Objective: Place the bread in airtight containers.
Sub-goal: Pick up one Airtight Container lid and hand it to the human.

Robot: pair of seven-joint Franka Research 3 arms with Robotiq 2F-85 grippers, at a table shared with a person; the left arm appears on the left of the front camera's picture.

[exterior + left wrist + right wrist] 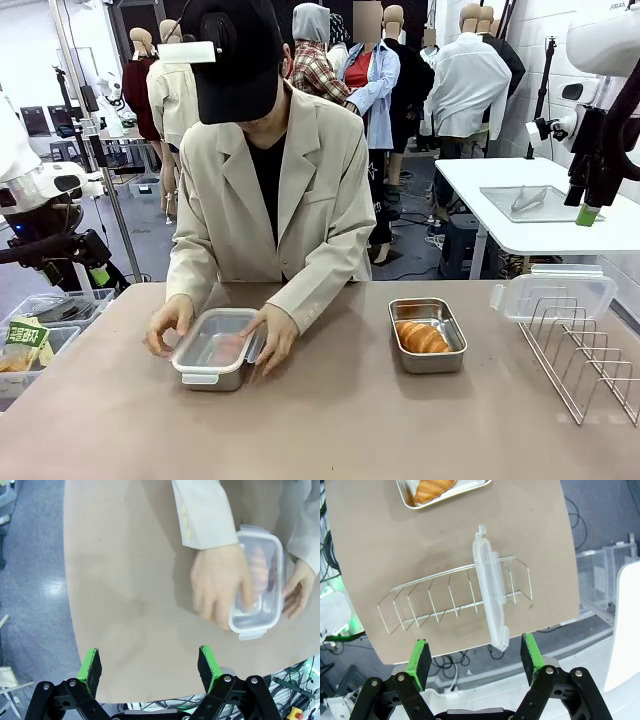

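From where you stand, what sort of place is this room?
Probably a robotics lab or test workshop, not a home kitchen: the left gripper and right gripper hang open above a brown table, loose cables lie on the floor, and a white workbench stands behind the person.

Seen from the front, one small steel pan (212,372) with rounded corners sits at 9 o'clock of the table's middle, its clear lid (215,338) on top. A pale brown roll (259,567) shows dimly through the lid. The second pan (428,366) sits uncovered at 2 o'clock, holding a golden ridged croissant roll (421,338) lying crosswise, ends toward 9 and 3 o'clock
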